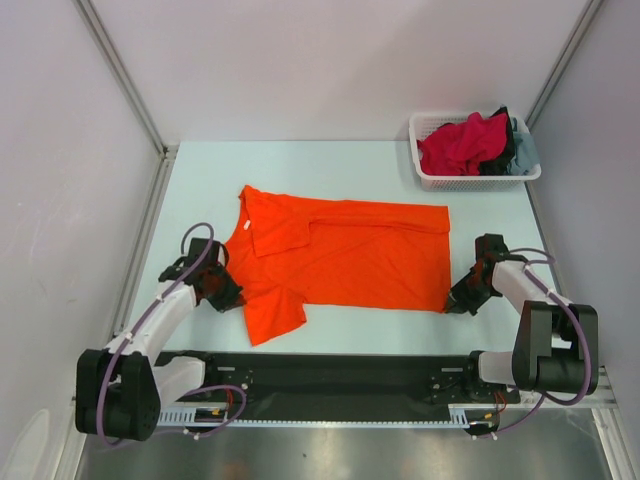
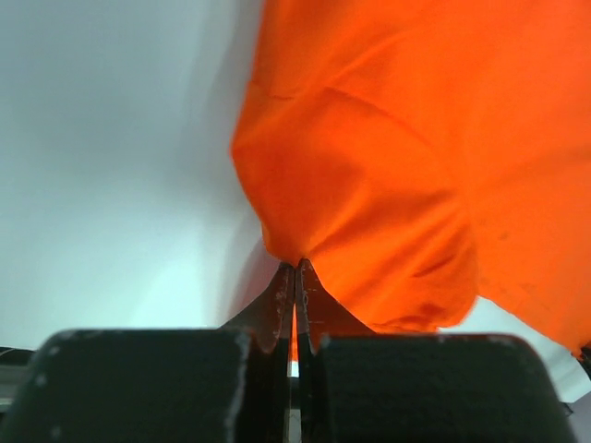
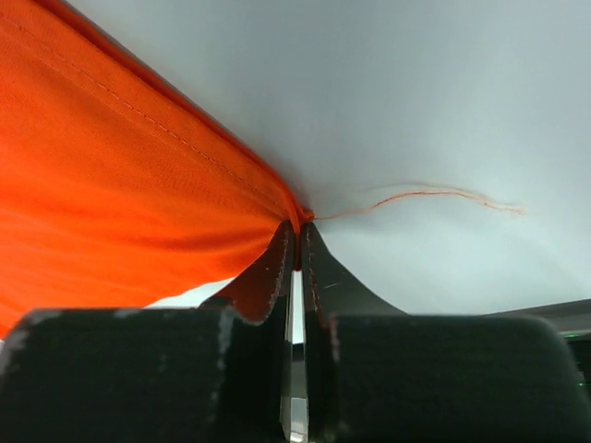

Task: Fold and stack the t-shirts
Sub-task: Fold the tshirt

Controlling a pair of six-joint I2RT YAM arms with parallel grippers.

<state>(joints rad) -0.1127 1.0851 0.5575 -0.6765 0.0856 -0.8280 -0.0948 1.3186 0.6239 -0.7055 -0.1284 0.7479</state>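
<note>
Orange t-shirt [image 1: 350,255] barely folded: your left tool [image 2: 295,269] and right tool [image 3: 297,227] pinch its near edge; other t-shirts [image 1: 468,145] wait in the basket [image 1: 470,182].

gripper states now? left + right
Left gripper: closed, pinching the orange t-shirt near its sleeve.
Right gripper: closed on the same shirt's bottom corner.
</note>
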